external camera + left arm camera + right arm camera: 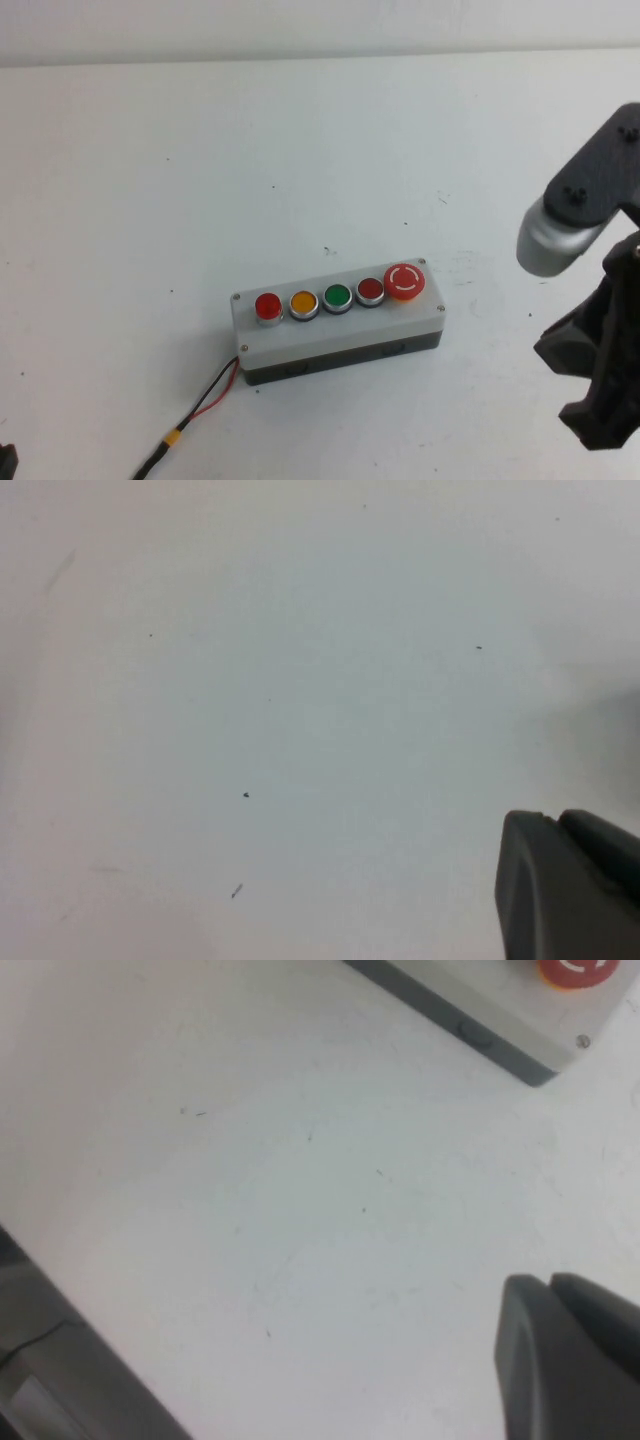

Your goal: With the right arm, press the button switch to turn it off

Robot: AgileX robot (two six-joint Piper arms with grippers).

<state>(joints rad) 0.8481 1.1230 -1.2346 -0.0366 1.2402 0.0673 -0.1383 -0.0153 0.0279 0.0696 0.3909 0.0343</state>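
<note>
The button switch (268, 306) sat at the nine o'clock end of a grey box (340, 335) near the table's (200, 150) middle, first in a row with an orange button (304, 302), a green one (337, 297), a darker red one (370, 290) and a big mushroom button (404, 281). It looked stiff and springy, best pushed straight down on its cap; the light box might slide. Red and black wires (205, 398) trailed toward seven o'clock. The right gripper (605, 400) hung at three o'clock, well apart; I couldn't tell its claw's state. The left gripper (570, 890) hovered over bare table, likewise unreadable.
</note>
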